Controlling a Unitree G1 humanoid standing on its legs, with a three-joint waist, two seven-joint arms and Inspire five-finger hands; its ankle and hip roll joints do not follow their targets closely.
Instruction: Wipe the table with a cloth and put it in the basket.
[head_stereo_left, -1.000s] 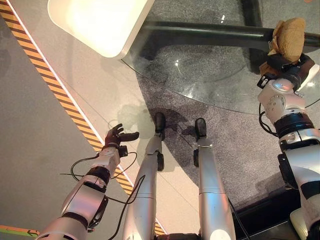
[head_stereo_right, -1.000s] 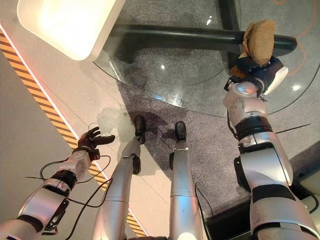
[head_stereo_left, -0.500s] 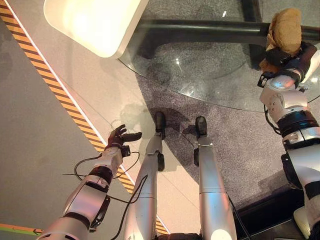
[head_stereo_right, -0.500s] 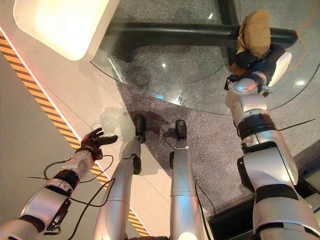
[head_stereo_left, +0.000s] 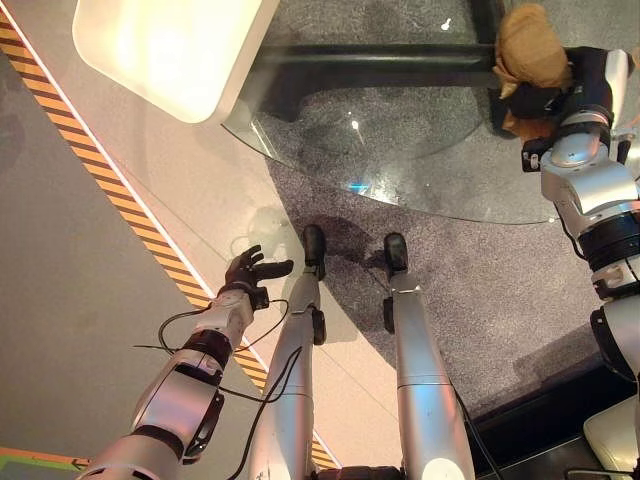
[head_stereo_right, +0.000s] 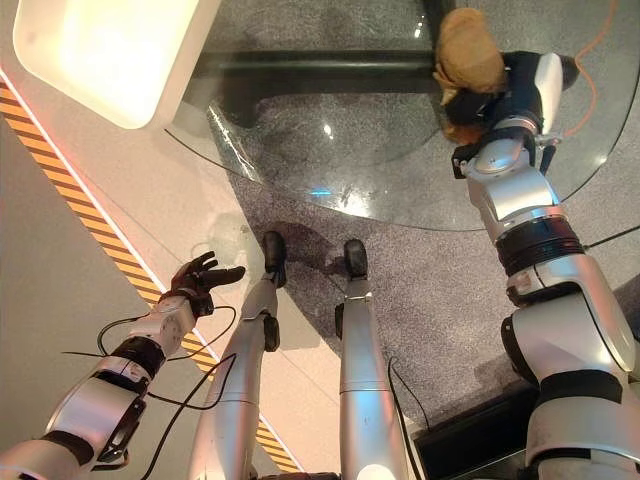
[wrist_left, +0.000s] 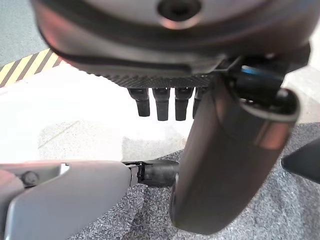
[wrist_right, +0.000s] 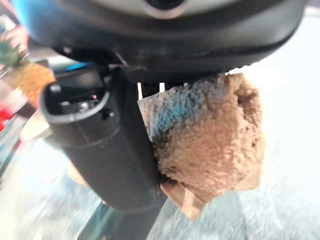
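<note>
A bunched tan cloth (head_stereo_left: 532, 48) sits in my right hand (head_stereo_left: 572, 88), which is shut on it over the right part of the round glass table (head_stereo_left: 400, 150). My right wrist view has the thumb (wrist_right: 107, 145) pressed against the fuzzy cloth (wrist_right: 210, 140). My left hand (head_stereo_left: 250, 272) hangs low at the left above the floor, away from the table, fingers (wrist_left: 160, 104) straight and holding nothing.
A white rounded tabletop (head_stereo_left: 170, 50) stands at the upper left beside the glass table. A black bar (head_stereo_left: 380, 62) runs beneath the glass. An orange-and-black striped line (head_stereo_left: 110, 190) crosses the floor at the left. Grey carpet (head_stereo_left: 480, 290) lies under the table.
My right hand has carried the cloth leftward and farther across the glass table, the wrist turning. The view has shifted a little. The left hand has stayed open by the floor.
</note>
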